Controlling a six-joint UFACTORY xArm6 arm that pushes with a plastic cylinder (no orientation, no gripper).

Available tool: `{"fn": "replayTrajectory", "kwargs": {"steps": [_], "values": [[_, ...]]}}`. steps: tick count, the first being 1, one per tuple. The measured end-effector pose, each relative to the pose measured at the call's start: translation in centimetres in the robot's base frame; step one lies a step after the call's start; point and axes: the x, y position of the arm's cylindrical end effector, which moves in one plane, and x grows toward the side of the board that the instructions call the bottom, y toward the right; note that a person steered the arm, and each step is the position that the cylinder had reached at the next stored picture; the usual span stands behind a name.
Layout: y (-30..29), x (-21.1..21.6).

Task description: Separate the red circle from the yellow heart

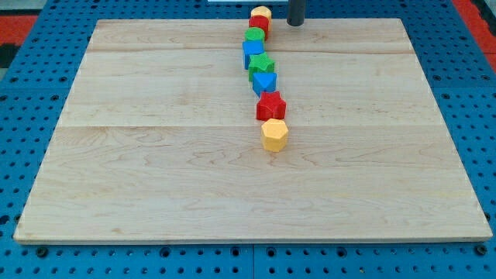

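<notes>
Just wood board [155,178] on blue pegboard [31,93]

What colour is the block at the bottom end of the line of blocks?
Yellow: the yellow hexagonal block, just below the red star block. The camera view shows it clearly.

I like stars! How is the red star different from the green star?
The red star is red; the green star is green. The red star sits nearer the view's bottom, next to the yellow hexagon, while the green star sits above it, below a blue block. Both are stars in one line.
</notes>
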Motion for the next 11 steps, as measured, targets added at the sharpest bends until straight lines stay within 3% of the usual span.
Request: {"fn": "replayTrajectory", "kwargs": {"steps": [3, 7, 11], "values": [[1.9, -0.1], [-6.8, 0.0], [-9.4, 1.6]]}}
